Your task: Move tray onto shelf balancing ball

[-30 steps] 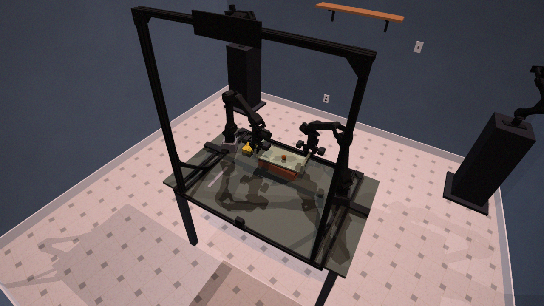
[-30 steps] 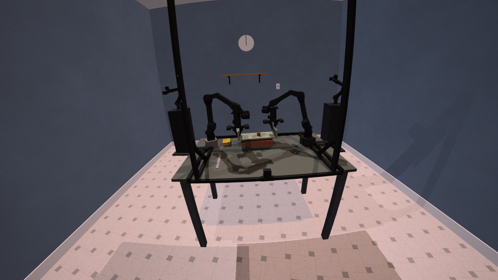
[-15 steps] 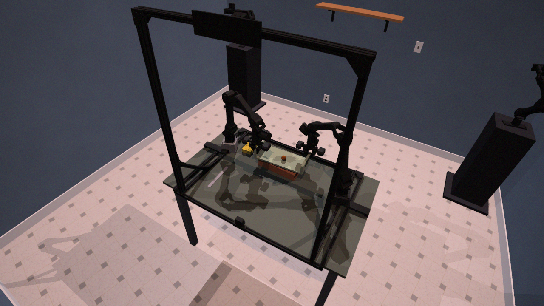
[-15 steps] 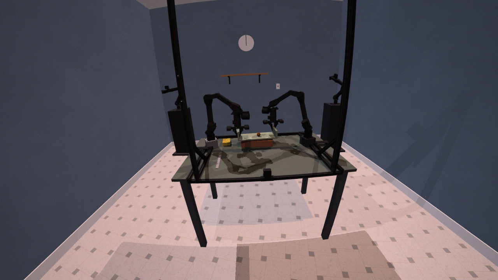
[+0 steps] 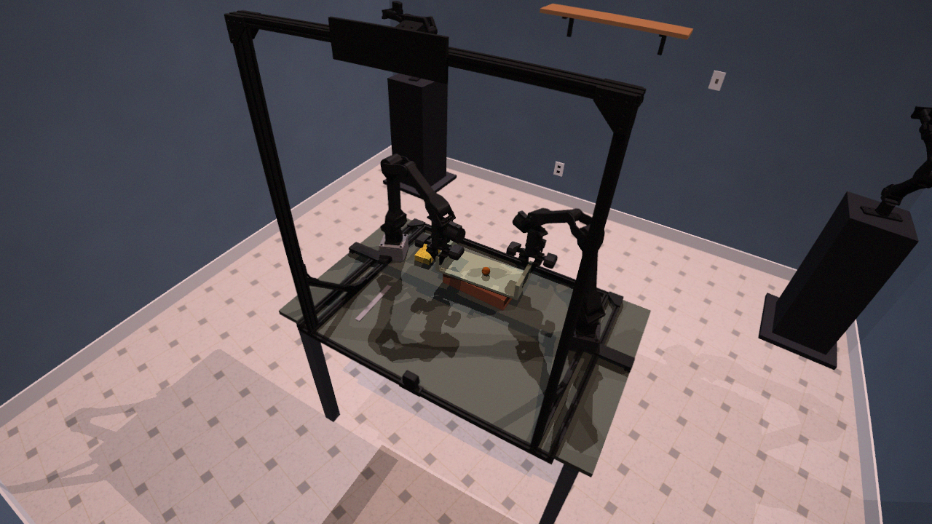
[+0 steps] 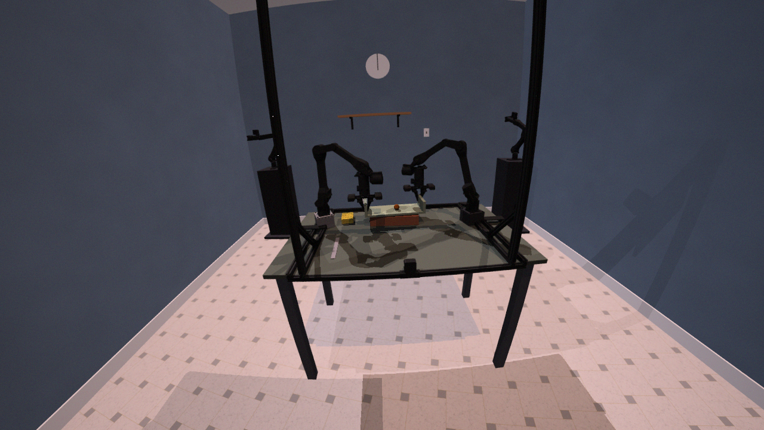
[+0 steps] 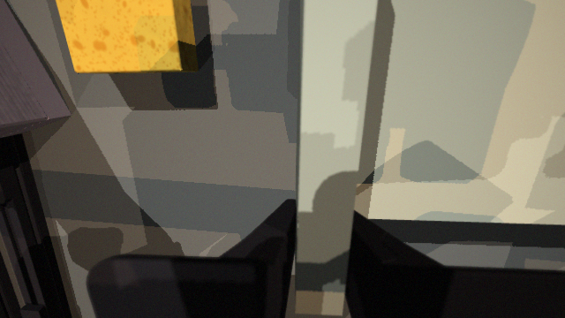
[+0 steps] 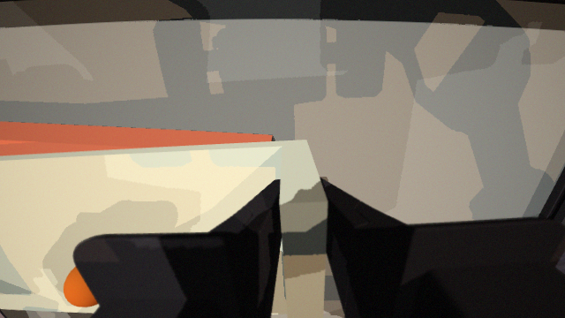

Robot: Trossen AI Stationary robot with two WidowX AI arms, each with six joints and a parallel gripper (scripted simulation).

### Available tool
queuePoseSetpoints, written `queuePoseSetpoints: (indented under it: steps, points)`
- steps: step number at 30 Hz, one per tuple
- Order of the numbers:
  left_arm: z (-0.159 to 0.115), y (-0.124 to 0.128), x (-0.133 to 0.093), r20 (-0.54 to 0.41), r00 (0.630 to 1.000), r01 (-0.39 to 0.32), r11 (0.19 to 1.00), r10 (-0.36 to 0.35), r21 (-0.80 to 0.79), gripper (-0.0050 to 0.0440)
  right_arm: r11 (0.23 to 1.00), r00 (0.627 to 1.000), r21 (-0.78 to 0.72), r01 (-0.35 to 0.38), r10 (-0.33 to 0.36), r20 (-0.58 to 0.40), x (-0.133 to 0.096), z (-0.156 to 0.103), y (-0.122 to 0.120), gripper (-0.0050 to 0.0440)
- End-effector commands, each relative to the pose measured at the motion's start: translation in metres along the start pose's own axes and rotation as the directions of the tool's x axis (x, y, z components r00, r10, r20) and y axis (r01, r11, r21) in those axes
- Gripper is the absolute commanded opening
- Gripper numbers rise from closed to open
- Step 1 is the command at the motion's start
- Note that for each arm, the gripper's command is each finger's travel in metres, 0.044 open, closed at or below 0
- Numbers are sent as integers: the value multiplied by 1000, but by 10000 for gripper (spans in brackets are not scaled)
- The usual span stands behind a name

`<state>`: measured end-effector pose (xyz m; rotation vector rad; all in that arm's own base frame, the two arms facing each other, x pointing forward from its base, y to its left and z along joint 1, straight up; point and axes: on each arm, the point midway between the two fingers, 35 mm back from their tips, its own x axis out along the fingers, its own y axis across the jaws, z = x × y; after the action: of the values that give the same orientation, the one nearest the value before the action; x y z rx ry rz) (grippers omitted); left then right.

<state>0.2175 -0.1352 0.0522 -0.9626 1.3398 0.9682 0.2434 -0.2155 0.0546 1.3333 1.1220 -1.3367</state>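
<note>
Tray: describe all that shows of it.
The tray is pale cream, smooth and matt-looking, with upright end walls. It looks roughly level above the red block; contact between them can't be confirmed. The left gripper and right gripper each clamp one wall. The ball sits near mid-tray.
</note>
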Motion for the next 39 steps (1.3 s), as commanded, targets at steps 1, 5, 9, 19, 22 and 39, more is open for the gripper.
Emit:
queuePoseSetpoints:
  steps: [1,5,9,19,22,39]
  points:
    - [-1,0,3,0,1000,2,1000,-2,-1,20,1000,1000,-1,2,-2,5,2,0,0,20]
    - [-1,0,3,0,1000,2,1000,-2,-1,20,1000,1000,-1,2,-2,5,2,0,0,20]
    - [0,0,2,-6,1000,1,1000,-1,-1,20,1000,1000,-1,0,0,-1,3,0,0,20]
    - [-1,0,5,0,1000,2,1000,-2,-1,20,1000,1000,-1,2,-2,5,4,0,0,20]
    - [-1,0,5,0,1000,2,1000,-2,-1,20,1000,1000,-1,2,-2,5,4,0,0,20]
    - [0,0,4,-1,1000,1,1000,-1,0,260,1000,1000,0,1,-1,0,4,0,0,260]
